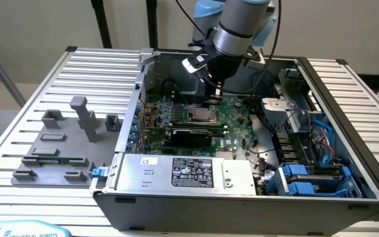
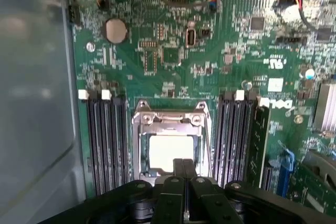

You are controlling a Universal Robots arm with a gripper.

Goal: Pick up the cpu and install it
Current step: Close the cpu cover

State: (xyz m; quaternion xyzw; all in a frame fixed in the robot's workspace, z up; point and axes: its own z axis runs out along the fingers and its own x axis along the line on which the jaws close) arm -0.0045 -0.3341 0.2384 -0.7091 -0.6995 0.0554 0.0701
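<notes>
Gripper (image 2: 184,165), black, jaws closed together, poised over the small pale square metal cpu (image 2: 168,153) lying in the metal-framed socket (image 2: 143,121) (on the green motherboard (image 2: 173,51)); any press should be gentle and square.

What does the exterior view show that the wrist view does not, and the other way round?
Exterior view: the open computer case, the grey power-supply box, the grey tray of holders at the exterior view's left, and the arm. Wrist view: a closer look at the round coin battery and the white slot latches. Both: the green motherboard, the cpu lying in its socket, and the shut jaws over it.
</notes>
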